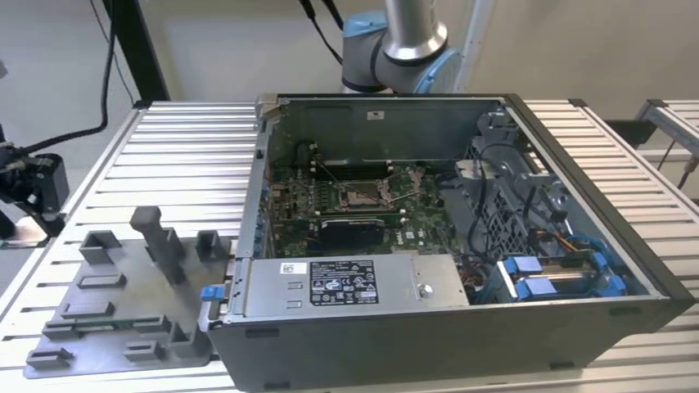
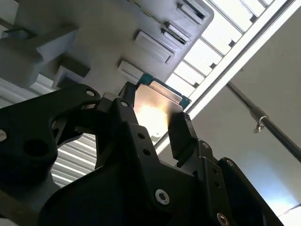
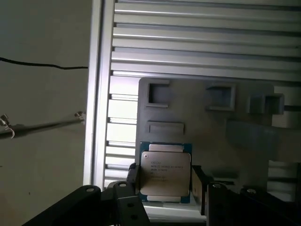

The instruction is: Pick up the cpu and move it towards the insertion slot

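An open computer case (image 1: 437, 344) stands mid-frame on a slatted metal table (image 1: 186, 155) in the exterior view, a white-labelled metal box (image 1: 339, 286) along its near wall. At lower left a grey fixture plate (image 1: 120, 307) with upright blocks (image 1: 162, 246) lies on the table beside the case.

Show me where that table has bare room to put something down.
The ribbed table is bare between the grey fixture plate and its far edge, beside the computer case; a bare strip runs along the case at the exterior view's right. The plate's blocks and the case's inside are crowded.
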You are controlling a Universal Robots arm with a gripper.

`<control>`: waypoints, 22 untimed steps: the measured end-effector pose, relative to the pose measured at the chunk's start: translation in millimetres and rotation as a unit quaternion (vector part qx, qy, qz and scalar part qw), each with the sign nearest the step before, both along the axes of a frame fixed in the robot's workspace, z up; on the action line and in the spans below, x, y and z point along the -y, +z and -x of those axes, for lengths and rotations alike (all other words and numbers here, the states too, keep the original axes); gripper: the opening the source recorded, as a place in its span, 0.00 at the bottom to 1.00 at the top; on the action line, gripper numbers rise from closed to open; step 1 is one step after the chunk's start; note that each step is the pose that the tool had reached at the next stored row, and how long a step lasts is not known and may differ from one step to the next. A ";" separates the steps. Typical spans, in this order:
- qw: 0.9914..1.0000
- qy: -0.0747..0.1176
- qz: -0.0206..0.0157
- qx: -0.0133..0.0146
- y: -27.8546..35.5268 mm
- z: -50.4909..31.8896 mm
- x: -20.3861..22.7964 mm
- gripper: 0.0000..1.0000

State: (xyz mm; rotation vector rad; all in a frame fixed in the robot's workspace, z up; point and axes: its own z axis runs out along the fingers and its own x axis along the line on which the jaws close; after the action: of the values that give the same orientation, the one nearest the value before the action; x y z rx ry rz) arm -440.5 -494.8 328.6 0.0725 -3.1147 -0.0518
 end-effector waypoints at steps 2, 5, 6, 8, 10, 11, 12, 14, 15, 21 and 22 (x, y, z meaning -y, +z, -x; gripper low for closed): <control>1.000 0.000 0.000 0.000 9.1 0.0 0.0 0.00; 1.000 0.000 0.000 0.000 22.7 0.0 0.0 0.00; 1.000 0.000 0.000 0.000 27.3 -0.1 0.0 0.00; 1.000 0.000 0.000 0.000 36.3 0.0 0.0 0.00; 1.000 0.000 0.000 0.000 45.2 0.0 0.0 0.00; 1.000 0.000 0.000 0.000 50.0 0.0 0.0 0.00; 1.000 0.000 0.000 0.000 54.3 0.0 0.0 0.00; 1.000 0.000 0.000 -0.001 62.0 0.0 0.0 0.00; 1.000 0.000 0.000 -0.001 64.5 0.0 0.0 0.00; 1.000 0.000 0.000 -0.001 65.6 -0.1 0.0 0.00; 1.000 0.000 0.000 -0.001 65.8 -0.3 0.0 0.00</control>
State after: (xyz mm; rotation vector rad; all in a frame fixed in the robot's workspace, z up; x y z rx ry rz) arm -440.2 -494.8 394.4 0.0727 -3.1133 -0.0517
